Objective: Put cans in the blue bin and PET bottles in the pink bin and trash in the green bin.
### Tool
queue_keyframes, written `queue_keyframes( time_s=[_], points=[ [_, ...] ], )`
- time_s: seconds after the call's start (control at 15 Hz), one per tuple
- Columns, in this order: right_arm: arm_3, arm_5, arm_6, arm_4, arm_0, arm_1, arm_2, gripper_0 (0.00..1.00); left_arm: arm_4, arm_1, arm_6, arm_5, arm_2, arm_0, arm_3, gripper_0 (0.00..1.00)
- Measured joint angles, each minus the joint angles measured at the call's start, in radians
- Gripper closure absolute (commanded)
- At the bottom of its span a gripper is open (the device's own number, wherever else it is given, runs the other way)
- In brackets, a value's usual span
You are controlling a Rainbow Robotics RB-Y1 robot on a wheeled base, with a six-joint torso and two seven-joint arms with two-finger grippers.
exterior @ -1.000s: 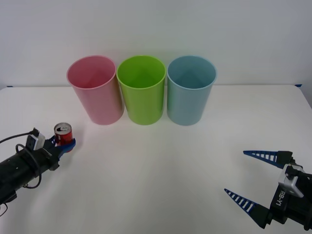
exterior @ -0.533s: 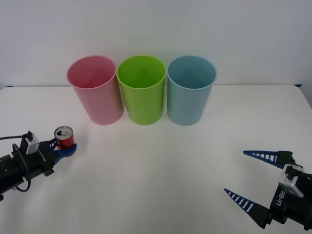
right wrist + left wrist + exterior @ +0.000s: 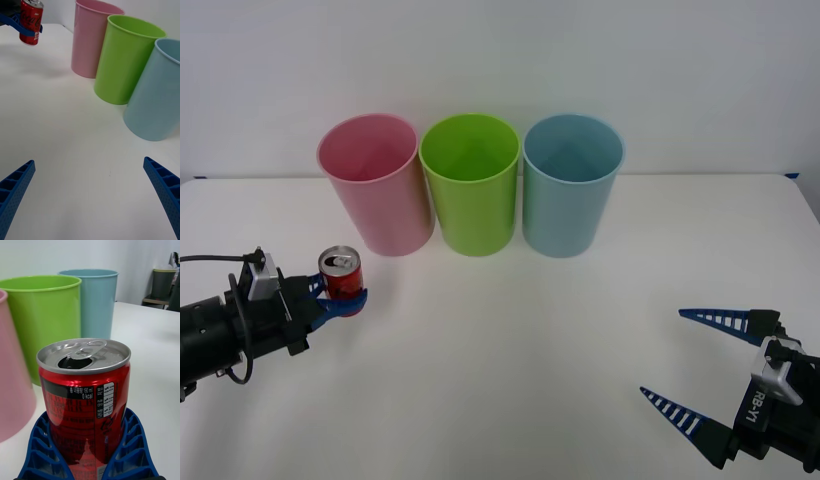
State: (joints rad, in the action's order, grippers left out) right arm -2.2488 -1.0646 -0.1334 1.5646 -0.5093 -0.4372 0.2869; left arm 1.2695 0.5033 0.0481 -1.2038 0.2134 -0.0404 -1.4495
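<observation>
On the left, the left gripper [image 3: 340, 297] hugs the red can [image 3: 340, 277] tight and has carried it up and rightward, toward the blue bin [image 3: 572, 185]. Far right, the right gripper [image 3: 700, 365] waits, fingers wide apart.

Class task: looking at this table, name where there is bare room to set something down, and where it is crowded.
Free: the white table between the left gripper holding the can and the open right gripper. Crowded: the back row, pink bin, green bin, blue bin packed close.

The pink bin [image 3: 372, 185], green bin [image 3: 470, 184] and blue bin [image 3: 572, 184] stand left to right along the bench's [image 3: 520, 340] back; the can [image 3: 341, 281] sits before the pink bin.
</observation>
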Motion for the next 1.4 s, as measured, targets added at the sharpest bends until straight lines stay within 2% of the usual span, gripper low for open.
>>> queue_keyframes(
  time_s=[0.33, 0.6, 0.93, 1.07, 1.2, 1.4],
  points=[
    [0.000, 0.000, 0.000, 0.000, 0.000, 0.000, 0.000, 0.00, -0.004, 0.029, -0.181, 0.084, -0.127, -0.009, -0.152, 1.00],
    [0.000, 0.000, 0.000, 0.000, 0.000, 0.000, 0.000, 0.00, -0.012, 0.047, -0.215, 0.191, -0.213, -0.027, -0.242, 1.00],
    [0.000, 0.000, 0.000, 0.000, 0.000, 0.000, 0.000, 0.00, -0.044, 0.135, -0.261, 0.414, -0.351, -0.035, -0.367, 1.00],
    [0.000, 0.000, 0.000, 0.000, 0.000, 0.000, 0.000, 0.00, -0.055, 0.151, -0.284, 0.423, -0.367, -0.054, -0.376, 1.00],
    [0.000, 0.000, 0.000, 0.000, 0.000, 0.000, 0.000, 0.00, -0.061, 0.191, -0.356, 0.443, -0.398, -0.075, -0.413, 1.00],
    [0.000, 0.000, 0.000, 0.000, 0.000, 0.000, 0.000, 0.00, -0.079, 0.314, -0.486, 0.642, -0.544, -0.174, -0.473, 1.00]
  ],
)
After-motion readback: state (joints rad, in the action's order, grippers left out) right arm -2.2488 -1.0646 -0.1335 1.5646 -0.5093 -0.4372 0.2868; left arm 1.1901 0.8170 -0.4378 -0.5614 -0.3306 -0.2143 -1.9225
